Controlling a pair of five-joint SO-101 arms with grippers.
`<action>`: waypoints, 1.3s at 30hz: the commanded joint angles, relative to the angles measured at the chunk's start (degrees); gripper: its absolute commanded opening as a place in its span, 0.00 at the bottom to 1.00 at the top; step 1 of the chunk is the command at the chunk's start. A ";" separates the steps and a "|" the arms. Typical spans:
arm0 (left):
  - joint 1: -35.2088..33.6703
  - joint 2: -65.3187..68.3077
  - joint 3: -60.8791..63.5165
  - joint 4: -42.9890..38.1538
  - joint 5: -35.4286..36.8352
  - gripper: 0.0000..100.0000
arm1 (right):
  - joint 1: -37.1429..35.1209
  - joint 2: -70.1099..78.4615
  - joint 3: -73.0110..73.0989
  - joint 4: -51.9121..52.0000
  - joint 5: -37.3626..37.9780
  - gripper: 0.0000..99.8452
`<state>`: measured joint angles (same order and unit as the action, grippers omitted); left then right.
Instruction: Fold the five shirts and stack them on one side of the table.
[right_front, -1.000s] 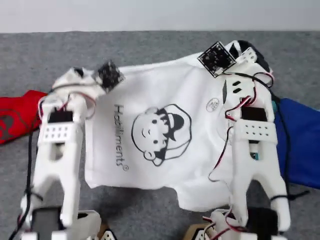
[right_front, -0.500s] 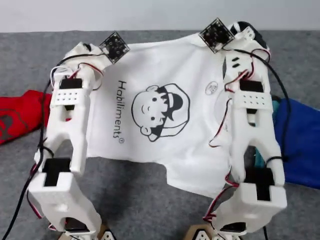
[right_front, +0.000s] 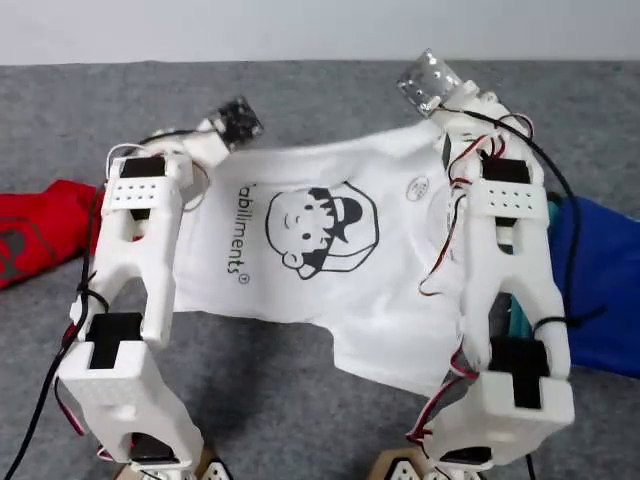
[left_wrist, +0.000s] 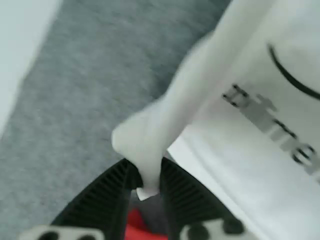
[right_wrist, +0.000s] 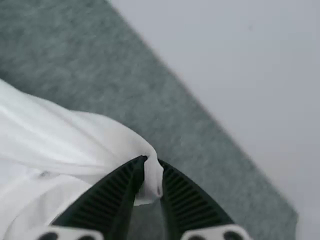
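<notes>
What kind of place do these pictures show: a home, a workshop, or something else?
Probably a robotics test bench, not a home: the robot's left gripper and right gripper pinch a white shirt over a grey-covered table, with a bare pale wall behind.

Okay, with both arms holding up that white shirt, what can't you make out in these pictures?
High view: red cloth shirt, cut off by the left edge; its lay is unclear.
High view: blue cloth shirt, partly behind the right arm and cut by the right edge.
High view: white shirt with a cartoon face print, its side edges hidden under both arms.
Left wrist view: the shirt's lettering is blurred.
</notes>
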<state>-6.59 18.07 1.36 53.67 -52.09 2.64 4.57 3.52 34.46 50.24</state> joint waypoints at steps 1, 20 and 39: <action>-0.26 -0.97 -2.86 10.02 -4.84 0.00 | 1.45 -7.34 -3.52 11.65 -0.26 0.01; -2.99 -0.44 -9.71 43.52 -21.19 0.01 | -0.57 -18.33 -3.43 66.77 -0.26 0.01; -7.21 -0.62 -6.55 45.10 -22.86 0.07 | -3.12 -32.13 17.49 67.12 -0.62 0.03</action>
<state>-13.10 18.07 -5.05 97.80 -74.42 -0.26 -25.49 21.27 100.48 50.24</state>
